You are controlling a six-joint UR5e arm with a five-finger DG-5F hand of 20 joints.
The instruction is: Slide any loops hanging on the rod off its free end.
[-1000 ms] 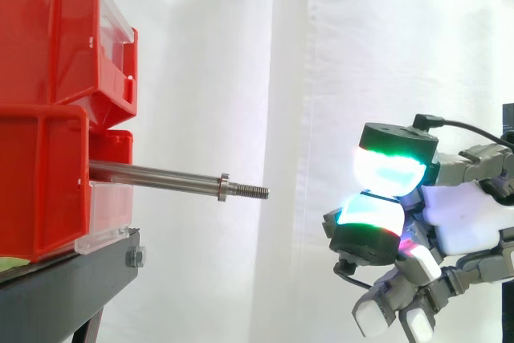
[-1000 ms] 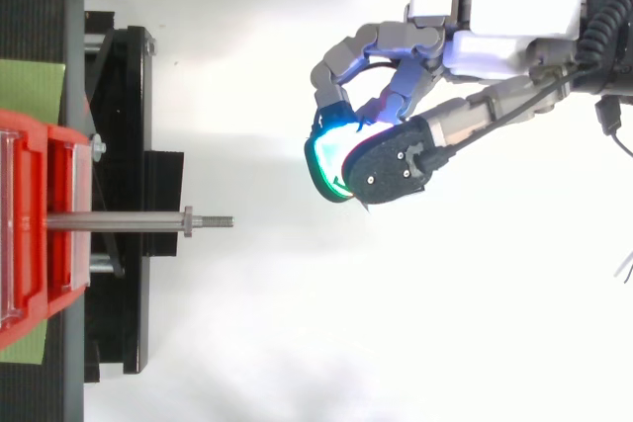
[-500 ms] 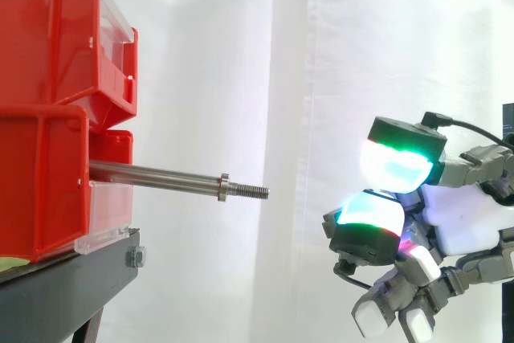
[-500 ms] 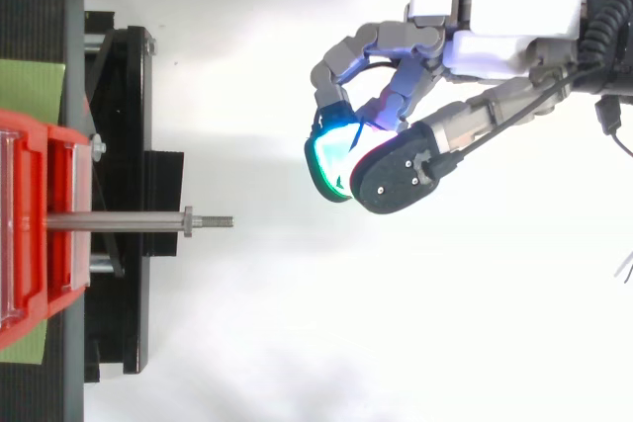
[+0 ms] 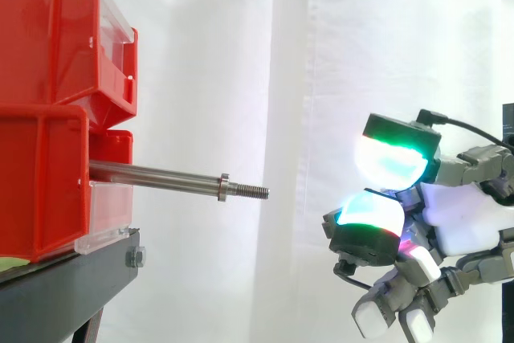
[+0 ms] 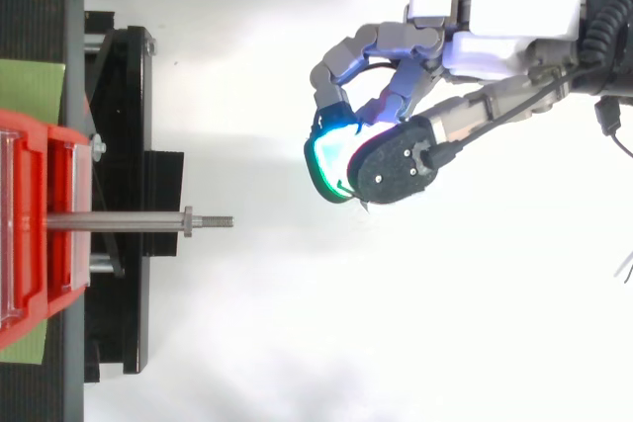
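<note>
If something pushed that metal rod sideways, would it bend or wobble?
Probably stiff: the rod looks like solid metal. It would likely hold firm, being seated in the red bins. Its smooth shaft seems slippery.

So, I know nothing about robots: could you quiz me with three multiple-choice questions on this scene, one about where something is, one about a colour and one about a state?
1. Where is the hand relative to the rod?
A. touching its tip
B. apart from it, out beyond its free end
C. inside a bin

2. What colour are the bins?
A. blue
B. yellow
C. red

3. What state is the rod in?
A. bare
B. hung with loops
C. snapped in two

Answers:
1 B: both views show an open gap between hand and rod.
2 C: both stacked bins are red.
3 A: nothing hangs anywhere along it.
</note>
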